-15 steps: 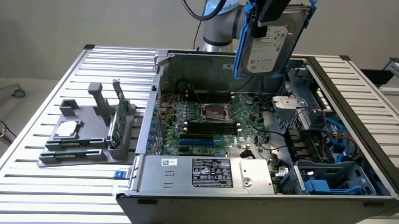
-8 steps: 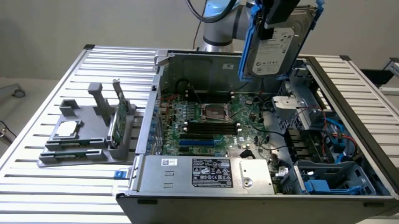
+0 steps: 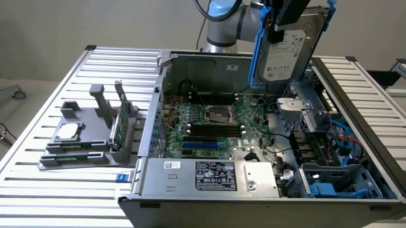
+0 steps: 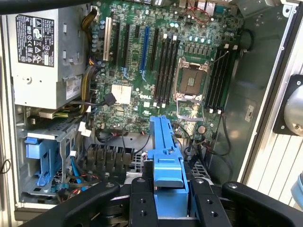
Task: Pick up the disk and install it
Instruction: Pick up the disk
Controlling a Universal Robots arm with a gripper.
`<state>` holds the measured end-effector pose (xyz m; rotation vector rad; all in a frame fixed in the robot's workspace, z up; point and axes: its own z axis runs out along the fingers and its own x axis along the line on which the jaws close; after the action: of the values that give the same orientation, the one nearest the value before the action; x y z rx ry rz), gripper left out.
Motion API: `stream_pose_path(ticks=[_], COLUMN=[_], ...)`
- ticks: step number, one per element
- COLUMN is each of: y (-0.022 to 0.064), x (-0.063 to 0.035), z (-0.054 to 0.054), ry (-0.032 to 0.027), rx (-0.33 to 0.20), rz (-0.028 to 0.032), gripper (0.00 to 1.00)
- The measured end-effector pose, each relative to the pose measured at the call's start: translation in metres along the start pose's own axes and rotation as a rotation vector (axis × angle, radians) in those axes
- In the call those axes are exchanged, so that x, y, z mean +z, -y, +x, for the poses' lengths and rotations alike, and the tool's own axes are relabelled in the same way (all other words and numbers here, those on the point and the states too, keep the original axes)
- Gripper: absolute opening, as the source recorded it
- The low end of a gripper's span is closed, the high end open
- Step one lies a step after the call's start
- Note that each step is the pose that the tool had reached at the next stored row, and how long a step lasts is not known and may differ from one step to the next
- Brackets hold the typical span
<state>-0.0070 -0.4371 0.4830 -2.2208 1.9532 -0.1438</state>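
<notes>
The jaws pinch the blue frame of the disk (image 3: 288, 50), so the gripper (image 3: 279, 23) holds it on end, high over the open computer case (image 3: 147, 123), near its back wall and above the motherboard (image 3: 216, 121). To my eye, a firm, steady carry matters here, clear of the cables (image 3: 343, 130) and the case edge.

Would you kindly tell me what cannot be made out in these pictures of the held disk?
1. Exterior view: the top edge cuts off the upper part of the gripper.
2. Exterior view: the print on the label of the disk is too small to read.
3. Exterior view: the disk hides part of the case behind it.
4. Wrist view: the blue frame covers the disk's metal face.
</notes>
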Motion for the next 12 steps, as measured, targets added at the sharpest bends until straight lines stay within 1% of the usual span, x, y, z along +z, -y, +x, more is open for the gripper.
stream_pose_path(ticks=[2, 3, 6, 12], y=[0.0004, 0.0007, 0.0032, 0.0115], x=[0.0000, 0.0001, 0.0005, 0.0017], z=[0.001, 0.001, 0.004, 0.014], ry=[-0.0048, -0.0061, -0.0066, -0.0066], rx=[-0.001, -0.001, -0.001, -0.001], rz=[0.0036, 0.0048, 0.0056, 0.0056], gripper=[0.33, 0.33, 0.33, 0.33])
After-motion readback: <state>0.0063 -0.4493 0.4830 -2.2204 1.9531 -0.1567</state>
